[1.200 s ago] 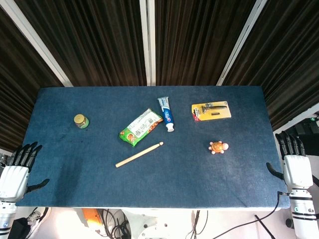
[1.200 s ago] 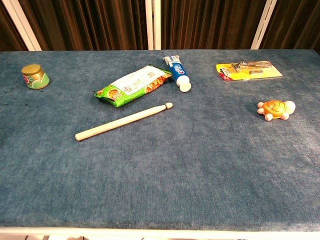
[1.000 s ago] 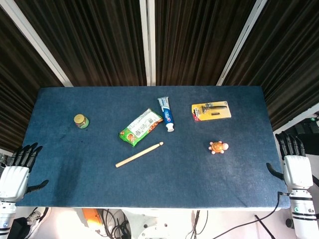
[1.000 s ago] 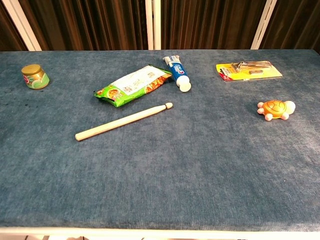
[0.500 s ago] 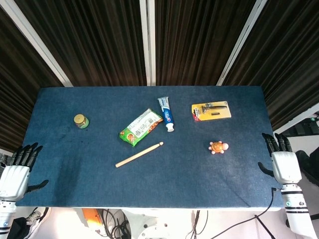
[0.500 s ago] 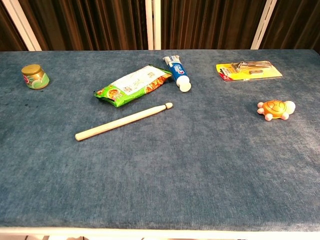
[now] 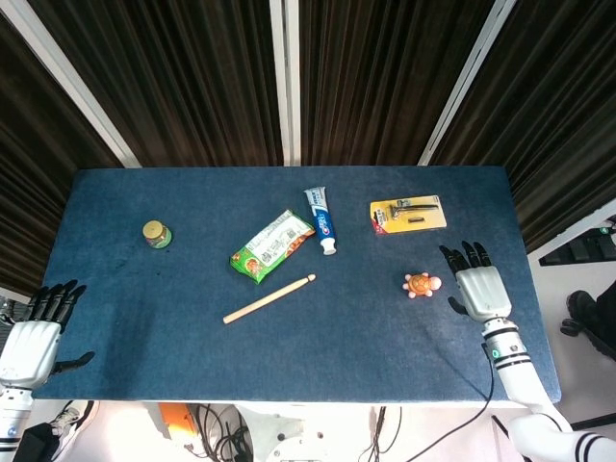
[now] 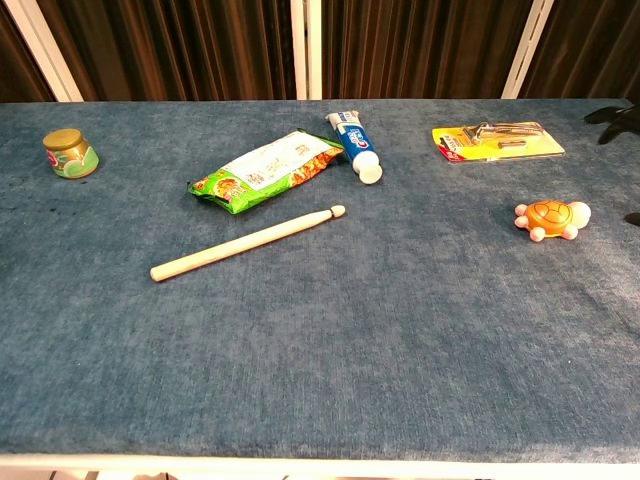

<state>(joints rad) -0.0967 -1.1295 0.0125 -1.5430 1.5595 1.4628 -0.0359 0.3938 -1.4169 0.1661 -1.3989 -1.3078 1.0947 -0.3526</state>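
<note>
My right hand [image 7: 475,286] hovers over the blue table, fingers spread and empty, just right of an orange toy turtle [image 7: 421,284] [image 8: 552,218]. Only its dark fingertips [image 8: 612,112] show at the right edge of the chest view. My left hand [image 7: 37,327] hangs open off the table's near-left corner, holding nothing; the small jar [image 7: 156,234] [image 8: 69,152] is the nearest thing to it, well apart.
A wooden stick [image 7: 269,298] [image 8: 247,243] lies mid-table. Beyond it are a green snack packet [image 7: 270,244] [image 8: 265,170], a toothpaste tube [image 7: 321,219] [image 8: 354,145] and a yellow razor card [image 7: 408,213] [image 8: 497,140]. The blue table [image 7: 318,346] ends close to both hands.
My right hand has swung in from beyond the table's right edge to over the table beside the turtle. The left hand has barely shifted. The objects have not moved.
</note>
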